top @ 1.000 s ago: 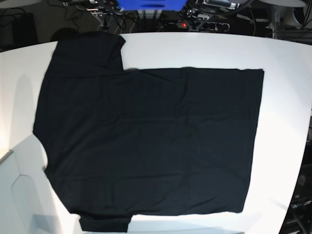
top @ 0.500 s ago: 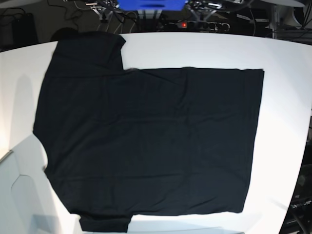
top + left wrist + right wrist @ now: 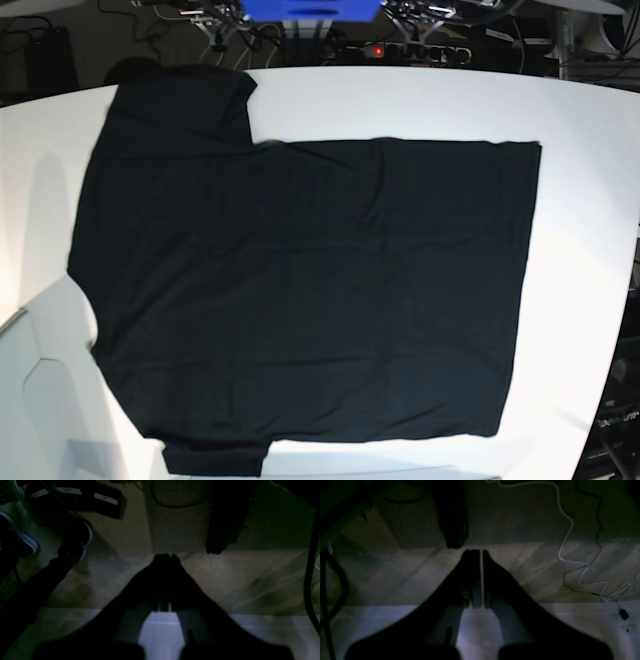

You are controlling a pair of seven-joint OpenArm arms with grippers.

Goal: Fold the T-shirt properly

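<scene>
Clearly no fold is made yet: the large plain black cloth T-shirt lies spread flat on the white table, while left gripper and right gripper hang pressed together, empty, off the table.

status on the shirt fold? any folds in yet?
Done: none. The T-shirt lies spread flat on the white table, both sleeves out, no layer folded over.
In hand: nothing. The left end effector and right end effector are shut, hold no cloth, and look at the floor beyond the table edge; both arms show at the top edge of the base view.
Left: every fold.
</scene>
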